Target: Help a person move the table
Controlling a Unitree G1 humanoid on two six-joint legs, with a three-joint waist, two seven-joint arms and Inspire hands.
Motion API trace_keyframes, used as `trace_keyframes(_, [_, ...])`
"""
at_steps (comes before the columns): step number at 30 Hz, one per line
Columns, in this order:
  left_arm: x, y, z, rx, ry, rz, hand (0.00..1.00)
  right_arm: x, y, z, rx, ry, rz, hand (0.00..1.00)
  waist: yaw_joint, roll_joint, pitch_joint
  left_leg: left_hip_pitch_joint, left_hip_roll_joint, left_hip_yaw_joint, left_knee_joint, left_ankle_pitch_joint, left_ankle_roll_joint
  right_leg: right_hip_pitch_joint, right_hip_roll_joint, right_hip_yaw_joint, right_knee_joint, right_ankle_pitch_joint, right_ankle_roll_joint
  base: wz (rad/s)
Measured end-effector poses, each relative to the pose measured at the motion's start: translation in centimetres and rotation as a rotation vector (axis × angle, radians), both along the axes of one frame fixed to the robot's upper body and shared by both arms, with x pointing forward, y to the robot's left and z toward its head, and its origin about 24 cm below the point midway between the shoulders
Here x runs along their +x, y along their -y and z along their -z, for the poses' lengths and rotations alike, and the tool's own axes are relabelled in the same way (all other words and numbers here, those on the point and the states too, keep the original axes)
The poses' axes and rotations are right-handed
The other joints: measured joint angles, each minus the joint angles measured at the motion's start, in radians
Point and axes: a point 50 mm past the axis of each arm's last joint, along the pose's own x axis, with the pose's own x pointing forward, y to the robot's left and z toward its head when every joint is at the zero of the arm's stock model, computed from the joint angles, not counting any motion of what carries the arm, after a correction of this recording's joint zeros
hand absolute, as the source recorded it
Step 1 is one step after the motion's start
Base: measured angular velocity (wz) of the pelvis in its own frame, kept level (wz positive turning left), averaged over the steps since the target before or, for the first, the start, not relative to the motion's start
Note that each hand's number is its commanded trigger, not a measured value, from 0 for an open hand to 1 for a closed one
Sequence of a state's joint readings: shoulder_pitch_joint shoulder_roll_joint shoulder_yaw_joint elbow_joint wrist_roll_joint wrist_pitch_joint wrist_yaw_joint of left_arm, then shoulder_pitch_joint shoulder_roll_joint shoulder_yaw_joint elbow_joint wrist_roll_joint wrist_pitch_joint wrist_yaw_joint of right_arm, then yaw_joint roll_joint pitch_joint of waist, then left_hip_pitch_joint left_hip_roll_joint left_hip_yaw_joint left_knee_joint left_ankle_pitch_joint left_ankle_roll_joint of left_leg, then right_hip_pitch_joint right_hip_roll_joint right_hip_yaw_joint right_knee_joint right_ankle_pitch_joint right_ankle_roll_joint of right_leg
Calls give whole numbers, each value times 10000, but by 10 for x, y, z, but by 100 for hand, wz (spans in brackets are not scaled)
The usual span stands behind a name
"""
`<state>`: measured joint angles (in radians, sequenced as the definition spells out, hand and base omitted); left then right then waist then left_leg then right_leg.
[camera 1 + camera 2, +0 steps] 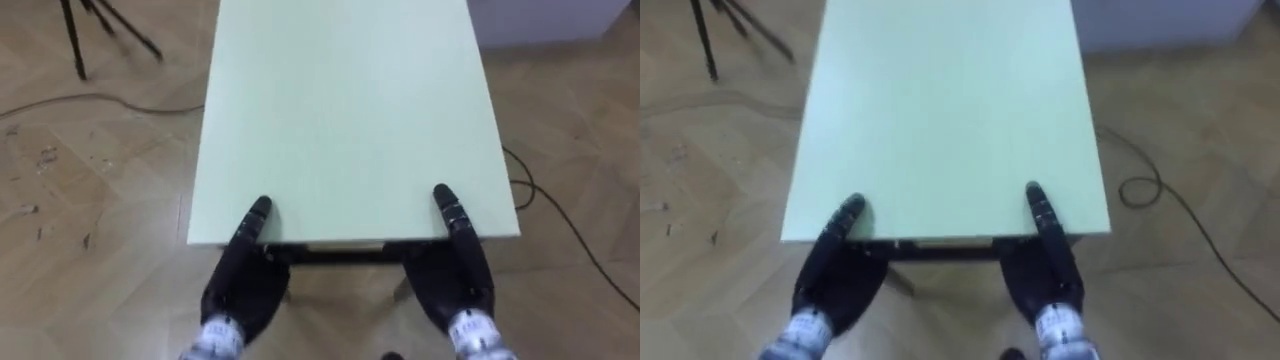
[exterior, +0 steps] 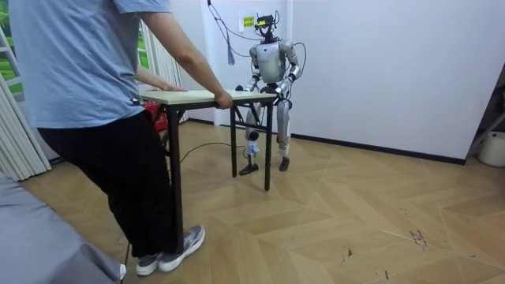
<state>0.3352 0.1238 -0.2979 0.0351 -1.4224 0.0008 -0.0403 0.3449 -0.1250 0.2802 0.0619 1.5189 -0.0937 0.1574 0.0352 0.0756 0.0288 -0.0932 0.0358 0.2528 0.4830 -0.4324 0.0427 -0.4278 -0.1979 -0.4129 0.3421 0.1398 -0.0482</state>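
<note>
Table held at both ends by robot and person

Table (image 1: 350, 120), pale green top on dark legs, stands lengthwise before the robot on the parquet floor (image 1: 90, 190). Left hand (image 1: 240, 285) and right hand (image 1: 455, 275) sit along the near edge, well in from its two corners, each with one dark digit laid on the top and the rest beneath it; closure cannot be told. At the far end a person (image 2: 95, 95) grips the tabletop. Tripod legs (image 1: 85, 30) stand off the table's left side.
</note>
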Motion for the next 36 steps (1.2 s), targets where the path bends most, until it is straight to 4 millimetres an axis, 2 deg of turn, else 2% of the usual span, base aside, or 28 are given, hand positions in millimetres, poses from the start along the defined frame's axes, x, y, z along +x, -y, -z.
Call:
trace_keyframes(2, [-2, 0, 3, 56, -147, 53, 100, -2, 1, 3, -58, -130, -38, 100, -27, 22, 11, -52, -159, 316, 25, 19, 189, -30, -219, 42, -24, 136, -12, 6])
trace_keyframes(3, [-3, 1, 5, 34, -243, 134, 100, -5, 2, 4, -60, -250, -69, 100, -15, 24, 10, -55, -242, 379, 34, 76, 291, -17, -321, 55, -53, 394, 91, 13])
trace_keyframes(4, [-5, 2, 7, 5, -338, 114, 100, -5, 4, 6, -40, -341, -35, 100, -33, 16, 2, -109, -276, 455, 62, 135, 386, 6, -311, 211, -239, 817, 310, 6])
trace_keyframes(5, [-6, 2, 8, -11, -374, 108, 100, -6, 5, 6, -45, -376, -59, 100, -63, 9, -9, -181, -273, 453, 81, 175, 449, 9, -314, 295, -358, 1016, 505, 22])
trace_keyframes(6, [-6, 2, 8, 12, -381, 205, 100, -7, 6, 7, -20, -428, -42, 100, -234, -4, -7, -366, -266, 448, 196, 248, 569, -4, -438, 417, -307, 1231, 831, 43])
trace_keyframes(7, [-6, 3, 8, 24, -399, 254, 100, -8, 7, 7, -6, -474, 1, 100, -361, -19, -6, -431, -241, 474, 246, 283, 610, -27, -562, 471, 9, 1078, 876, 85])
trace_keyframes(8, [-7, 5, 9, 1, -466, 336, 100, -12, 10, 9, 56, -600, 97, 100, -665, -27, -3, -491, -191, 531, 284, 379, 684, -65, -930, 425, 1457, 85, 934, 105])
trace_keyframes(9, [-7, 8, 9, 9, -459, 467, 100, -16, 12, 9, 91, -672, 241, 100, -820, -55, -4, -524, -71, 844, 270, 461, 712, -44, -1220, 405, 2975, -939, 949, 107])
trace_keyframes(10, [-7, 8, 9, 90, -403, 546, 100, -19, 14, 9, 182, -726, 362, 100, -843, -193, -23, -525, -53, 1205, 123, 610, 744, 26, -1425, 459, 4133, -1569, 897, 71])
trace_keyframes(14, [-7, 9, 8, 357, -282, 656, 100, -20, 16, 10, 328, -849, 439, 100, -810, -446, -17, -520, 55, 2133, -205, 929, 853, 484, -1536, 547, 5794, -2332, 906, 28])
trace_keyframes(17, [-7, 8, 8, 403, -254, 569, 100, -21, 14, 10, 371, -912, 408, 100, -559, -722, -17, -408, 27, 2828, -368, 1083, 902, 1434, -1622, 681, 6706, -2978, 1005, -5])
trace_keyframes(18, [-9, 6, 7, 406, -245, 458, 100, -20, 12, 9, 399, -937, 310, 100, -481, -831, -6, -436, 20, 2983, -368, 1152, 891, 1956, -1590, 728, 6628, -3232, 1187, -50])
trace_keyframes(19, [-10, 4, 5, 462, -173, 461, 100, -20, 11, 9, 425, -935, 263, 100, -257, -985, -19, -493, 35, 3202, -365, 1243, 864, 2341, -1477, 969, 6343, -3513, 1325, -47])
trace_keyframes(20, [-10, 4, 5, 486, -137, 469, 100, -19, 10, 9, 441, -912, 244, 100, -161, -1047, -39, -577, 58, 3270, -354, 1309, 861, 2496, -1401, 1029, 6044, -3761, 1426, -42])
trace_keyframes(21, [-8, 3, 3, 493, -40, 461, 100, -17, 9, 8, 485, -830, 224, 100, -25, -1114, -17, -764, 143, 3391, -344, 1460, 852, 2673, -1151, 1062, 5240, -4227, 1520, -24])
trace_keyframes(22, [-8, 3, 2, 486, -24, 430, 100, -16, 9, 7, 496, -798, 196, 100, 8, -1104, -24, -855, 221, 3423, -340, 1526, 844, 2756, -990, 1065, 4848, -4364, 1533, -28])
trace_keyframes(23, [-8, 2, 1, 499, 41, 357, 100, -14, 6, 6, 539, -745, 84, 100, 105, -1125, -25, -997, 382, 3482, -397, 1726, 802, 2958, -662, 1117, 3978, -4556, 1573, -33])
trace_keyframes(24, [-7, 0, -1, 560, 172, 274, 100, -13, 3, 6, 646, -699, 33, 100, 225, -1255, -53, -1185, 527, 3600, -520, 1939, 770, 3136, -361, 1117, 3204, -4769, 1507, -40])
trace_keyframes(25, [-6, -5, -6, 662, 389, 157, 100, -9, -1, 4, 767, -577, -19, 100, 296, -1531, -37, -1439, 678, 3887, -489, 2062, 778, 3145, -289, 1119, 2970, -5042, 1361, -26])
trace_keyframes(26, [-5, -8, -7, 749, 475, 133, 100, -8, -4, 3, 840, -549, -60, 100, 279, -1670, -64, -1523, 749, 3965, -400, 2110, 785, 3201, -298, 1125, 2943, -5149, 1290, -12])
trace_keyframes(27, [-3, -11, -9, 859, 578, 108, 100, -7, -7, 3, 957, -522, -79, 100, 305, -1856, -61, -1743, 873, 3929, -206, 2231, 759, 3443, -247, 1208, 2376, -5315, 1326, -6])
trace_keyframes(28, [-3, -12, -9, 875, 597, 75, 100, -5, -9, 2, 984, -515, -102, 100, 336, -1877, -59, -1865, 995, 3924, -111, 2292, 726, 3471, -71, 1261, 1998, -5360, 1298, -26])
trace_keyframes(29, [-2, -14, -9, 922, 646, -79, 100, -2, -11, 1, 945, -469, -171, 100, 453, -1817, -51, -2105, 1311, 3927, 17, 2403, 638, 3477, 262, 1118, 1434, -5312, 1057, -39])
trace_keyframes(30, [-2, -15, -9, 950, 658, -90, 100, -1, -11, 1, 933, -471, -200, 100, 555, -1715, -51, -2276, 1621, 3913, 25, 2608, 584, 3482, 646, 1085, 1014, -5083, 692, -35])
trace_keyframes(31, [-3, -16, -9, 994, 651, -78, 100, -2, -12, 1, 953, -495, -224, 100, 574, -1658, -42, -2374, 1855, 3873, -43, 2862, 547, 3476, 985, 1042, 671, -4822, 501, -18])
trace_keyframes(33, [-5, -18, -8, 1033, 616, -88, 100, -2, -13, 2, 928, -522, -307, 100, 588, -1603, -37, -2452, 2078, 3802, -234, 3234, 499, 3378, 1311, 1022, 469, -4573, 229, -8])
trace_keyframes(35, [-9, -17, -5, 1051, 467, -96, 100, -3, -13, 4, 834, -609, -342, 100, 609, -1465, -25, -2409, 2147, 3734, -480, 3601, 429, 3320, 1548, 932, 327, -4395, -1, -9])
trace_keyframes(36, [-10, -16, -5, 1001, 426, -108, 100, -3, -12, 4, 769, -588, -331, 100, 640, -1372, -18, -2418, 2164, 3690, -749, 3926, 354, 3174, 1647, 936, 329, -4302, -152, -11])
